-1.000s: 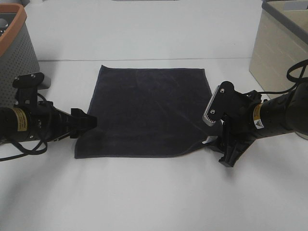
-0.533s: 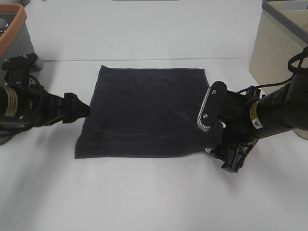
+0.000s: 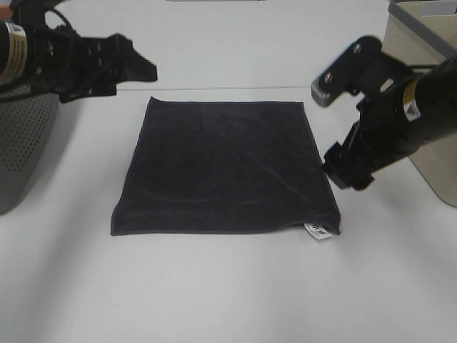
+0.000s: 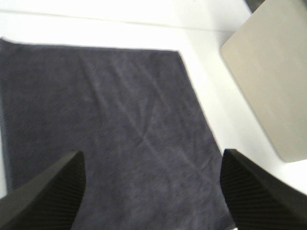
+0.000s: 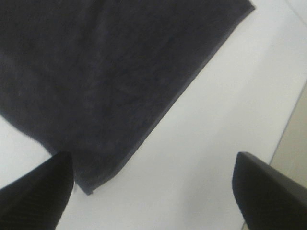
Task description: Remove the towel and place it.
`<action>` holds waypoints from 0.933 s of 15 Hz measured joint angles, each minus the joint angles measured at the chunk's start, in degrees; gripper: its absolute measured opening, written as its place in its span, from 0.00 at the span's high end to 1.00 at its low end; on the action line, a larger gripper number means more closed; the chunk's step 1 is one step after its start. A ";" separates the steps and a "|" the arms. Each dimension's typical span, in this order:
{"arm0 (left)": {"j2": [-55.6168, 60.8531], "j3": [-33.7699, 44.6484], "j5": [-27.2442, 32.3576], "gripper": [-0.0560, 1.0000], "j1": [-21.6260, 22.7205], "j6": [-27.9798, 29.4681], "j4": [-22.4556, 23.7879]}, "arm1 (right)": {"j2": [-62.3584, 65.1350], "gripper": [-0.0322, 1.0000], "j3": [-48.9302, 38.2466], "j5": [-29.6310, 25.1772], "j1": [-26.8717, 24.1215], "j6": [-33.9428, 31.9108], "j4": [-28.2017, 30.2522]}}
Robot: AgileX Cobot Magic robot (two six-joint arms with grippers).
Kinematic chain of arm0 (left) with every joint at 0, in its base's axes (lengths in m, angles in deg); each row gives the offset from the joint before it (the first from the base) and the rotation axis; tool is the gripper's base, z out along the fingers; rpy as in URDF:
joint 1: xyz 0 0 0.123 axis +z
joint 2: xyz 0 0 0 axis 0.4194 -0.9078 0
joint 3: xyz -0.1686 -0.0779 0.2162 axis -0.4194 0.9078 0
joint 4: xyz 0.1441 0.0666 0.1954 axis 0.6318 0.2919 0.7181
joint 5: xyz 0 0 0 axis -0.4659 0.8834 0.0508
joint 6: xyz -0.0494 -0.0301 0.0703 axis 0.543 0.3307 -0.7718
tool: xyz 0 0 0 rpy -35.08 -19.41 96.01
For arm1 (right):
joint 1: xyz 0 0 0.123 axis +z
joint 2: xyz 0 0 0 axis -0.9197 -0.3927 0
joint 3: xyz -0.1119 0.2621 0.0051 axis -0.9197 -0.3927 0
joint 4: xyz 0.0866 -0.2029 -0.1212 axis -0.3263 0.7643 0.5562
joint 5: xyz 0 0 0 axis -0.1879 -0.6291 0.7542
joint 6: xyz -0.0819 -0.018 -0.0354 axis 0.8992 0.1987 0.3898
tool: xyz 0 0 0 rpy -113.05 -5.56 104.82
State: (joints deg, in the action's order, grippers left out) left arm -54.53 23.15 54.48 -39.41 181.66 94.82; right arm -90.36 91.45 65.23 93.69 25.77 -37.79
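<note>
gaping wide and empty, left pincer, right pincer, above flat towel

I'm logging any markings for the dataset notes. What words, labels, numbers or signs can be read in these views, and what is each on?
None can be read.
White tag at the towel corner: dark print, too small to read.
Yellow sticker on the right arm: a warning-style mark, text too blurred.
Yellow-and-white label on the left arm: print illegible.
Both wrist views: no text in sight.
</note>
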 joint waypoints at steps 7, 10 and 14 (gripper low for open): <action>0.00 -19.37 12.61 0.29 0.17 -7.85 0.63 | 0.52 0.14 22.57 -16.62 0.00 -12.38 -1.60; -0.06 -19.77 27.39 0.29 0.17 -18.74 1.09 | 0.52 0.14 27.10 -18.85 0.00 -13.24 -1.43; 0.00 -20.40 41.14 0.31 0.17 -42.00 -13.35 | 0.52 0.14 29.51 -20.86 0.00 -17.65 2.01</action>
State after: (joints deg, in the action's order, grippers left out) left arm -54.53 2.75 95.62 -39.24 139.67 81.47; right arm -89.85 120.96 44.38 93.69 8.12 -35.78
